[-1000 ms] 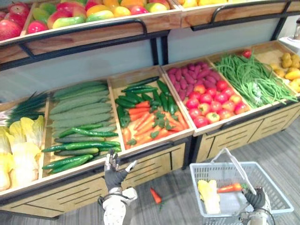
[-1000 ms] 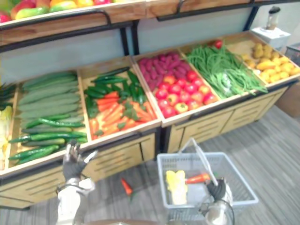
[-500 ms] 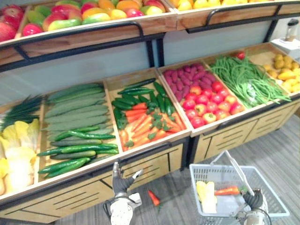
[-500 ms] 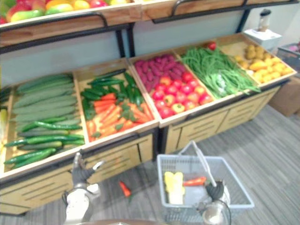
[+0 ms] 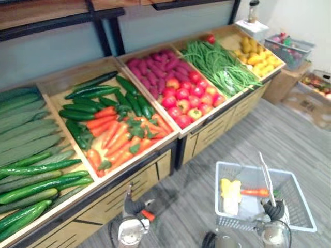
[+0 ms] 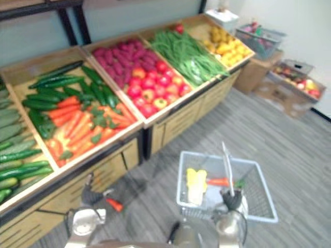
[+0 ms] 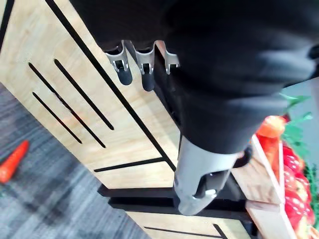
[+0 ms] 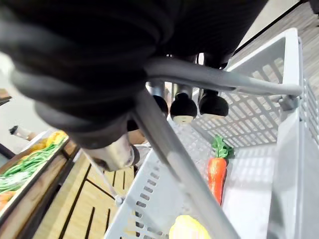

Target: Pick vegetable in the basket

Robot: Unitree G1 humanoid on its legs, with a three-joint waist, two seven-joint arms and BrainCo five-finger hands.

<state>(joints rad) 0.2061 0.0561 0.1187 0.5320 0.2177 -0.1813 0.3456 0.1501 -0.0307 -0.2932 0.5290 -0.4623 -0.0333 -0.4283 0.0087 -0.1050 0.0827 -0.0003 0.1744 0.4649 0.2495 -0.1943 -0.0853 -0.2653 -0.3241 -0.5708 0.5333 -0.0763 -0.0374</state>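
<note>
Setting: grey striped floor (image 5: 232,139) lies under a light grey plastic basket (image 5: 243,166); a wooden produce stand (image 5: 207,135) runs beyond the basket and away to its left.
Right hand: the right hand (image 5: 274,210) is at the basket's near side, its fingers (image 8: 183,106) curled round the raised basket handle (image 5: 266,178).
Basket contents: a carrot (image 5: 253,192) with a green top lies near the basket's middle; a pale yellow leafy vegetable (image 5: 230,190) lies in the basket's left part, just beside that carrot.
Left hand: the left hand (image 5: 132,205) hovers well to the left of the basket, close to the stand's slatted front; its fingers (image 7: 148,74) are straight, the thumb spread, holding nothing.
Loose carrot: a second carrot (image 5: 148,215) lies on the floor left of the basket, just beside the left hand.
Stand sections: red tomatoes (image 5: 181,101) with purple tubers (image 5: 150,67) and green beans (image 5: 217,64) are beyond the basket; carrots (image 5: 116,139) with dark green vegetables are farther left; cucumbers (image 5: 36,170) are farthest left of the basket.
</note>
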